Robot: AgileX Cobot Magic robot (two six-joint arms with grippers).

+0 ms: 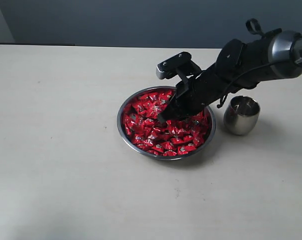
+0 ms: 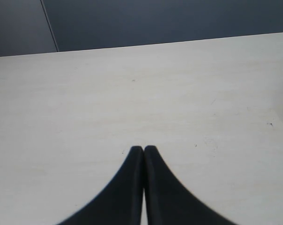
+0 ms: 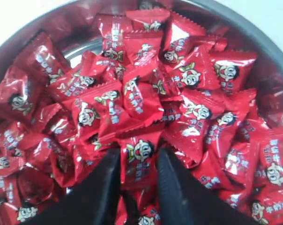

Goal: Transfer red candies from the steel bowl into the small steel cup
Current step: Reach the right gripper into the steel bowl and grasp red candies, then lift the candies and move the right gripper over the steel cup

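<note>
Gripper (image 3: 137, 151) set narrowly astride one light, crinkly, slippery red candy (image 3: 140, 169) in the steel bowl (image 1: 118, 118), hold unclear; pinching its middle, not wrapper ends, seems safest

The exterior view looks down at a slant over the pale matte tabletop (image 1: 66, 175), with the wide shiny steel bowl (image 1: 119, 117) near centre and the small rounded steel cup (image 1: 241, 116) at its 3 o'clock. The right wrist view sits very close above that bowl's red wrapped candies (image 3: 132, 98). The left wrist view skims low toward a dark blue-grey wall (image 2: 179, 23), sharing the tabletop, the wall and a sliver of the bowl's rim.
</note>
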